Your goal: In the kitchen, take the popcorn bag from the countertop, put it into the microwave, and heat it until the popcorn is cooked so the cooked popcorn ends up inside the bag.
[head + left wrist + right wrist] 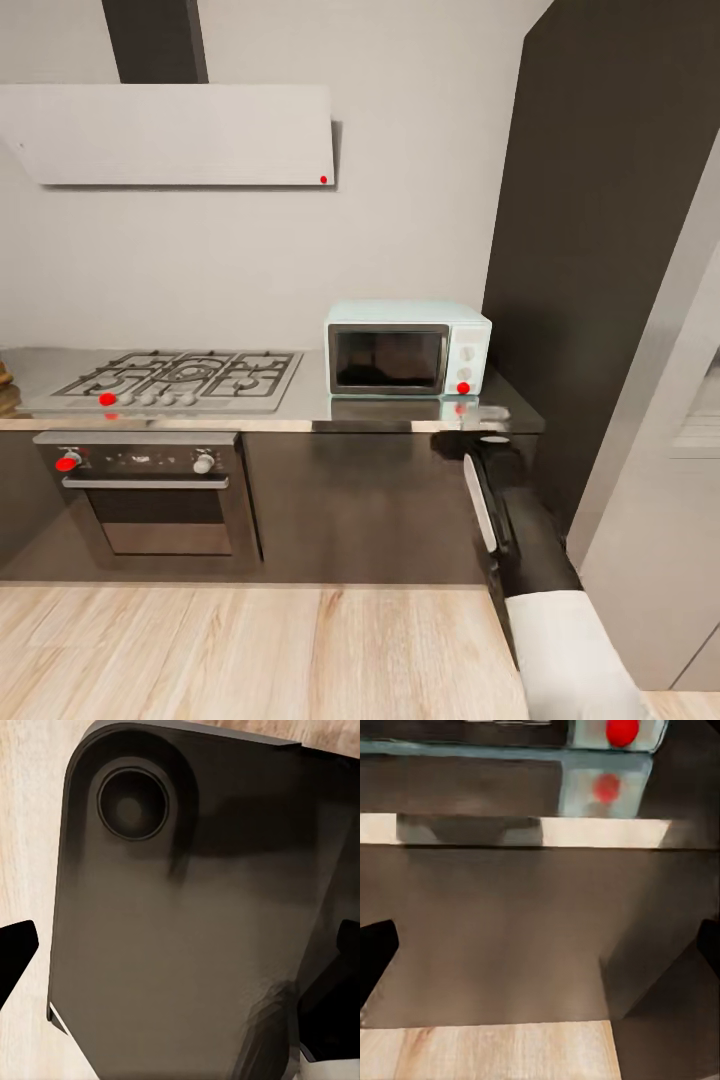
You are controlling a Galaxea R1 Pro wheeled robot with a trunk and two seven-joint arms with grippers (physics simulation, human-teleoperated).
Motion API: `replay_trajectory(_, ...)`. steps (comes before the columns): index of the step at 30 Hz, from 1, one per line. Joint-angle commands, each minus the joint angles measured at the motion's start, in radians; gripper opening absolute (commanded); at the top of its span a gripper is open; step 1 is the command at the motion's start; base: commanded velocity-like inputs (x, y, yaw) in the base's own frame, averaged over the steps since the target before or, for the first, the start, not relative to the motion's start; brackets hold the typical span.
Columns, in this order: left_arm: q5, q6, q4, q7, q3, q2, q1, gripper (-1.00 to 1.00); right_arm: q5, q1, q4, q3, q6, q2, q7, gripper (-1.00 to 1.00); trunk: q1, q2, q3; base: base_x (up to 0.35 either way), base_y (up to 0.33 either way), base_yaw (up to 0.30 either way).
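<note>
The microwave (407,349) sits with its door shut at the right end of the grey steel surface (380,410), right of the gas hob (180,377) and the oven (150,490) beneath. The right arm (520,540) reaches toward the surface's near edge below the microwave. Both arms' jaws are released.

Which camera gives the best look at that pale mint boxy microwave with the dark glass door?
The head view: the pale mint microwave appears whole on the grey steel countertop. The right wrist view catches just its lower edge with a red dot.
</note>
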Motion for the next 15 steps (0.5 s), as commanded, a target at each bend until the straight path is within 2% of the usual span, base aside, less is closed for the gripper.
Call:
replay_trajectory(1,0.006,0.000,-0.001,0.001,0.000,0.000,0.000,1.00,0.004,-0.028,0.008,0.000,0.002,0.002,-0.008,1.00,0.000,-0.001,-0.001,0.000,0.000,0.000)
replay_trajectory(3,0.006,0.000,-0.001,0.001,0.000,0.000,0.000,1.00,0.002,-0.090,0.041,0.000,-0.016,0.016,-0.028,1.00,0.000,-0.001,-0.001,0.000,0.000,0.000)
replay_trajectory(5,0.006,0.000,-0.001,0.001,0.001,0.000,0.000,1.00,0.001,-0.146,0.096,-0.001,-0.068,0.018,-0.039,1.00,0.000,-0.001,-0.001,0.000,0.000,0.000)
replay_trajectory(7,0.006,0.000,-0.001,0.001,0.001,0.000,0.000,1.00,0.000,-0.205,0.185,-0.004,-0.171,0.018,-0.051,1.00,0.000,-0.001,-0.001,0.000,0.000,0.000)
replay_trajectory(9,0.006,-0.001,-0.001,0.001,0.000,0.000,0.000,1.00,0.001,-0.254,0.297,-0.006,-0.249,0.018,-0.107,1.00,0.000,-0.001,-0.001,0.000,0.000,0.000)
replay_trajectory(11,0.006,0.000,-0.001,0.001,0.000,0.000,0.000,1.00,0.003,-0.277,0.296,-0.007,-0.278,0.018,-0.154,1.00,0.000,-0.001,-0.001,0.000,0.000,0.000)
replay_trajectory(15,0.006,-0.001,-0.001,0.001,0.001,0.000,0.000,1.00,0.001,-0.279,0.230,-0.002,-0.274,0.018,-0.171,1.00,0.000,-0.001,-0.001,0.000,0.000,0.000)
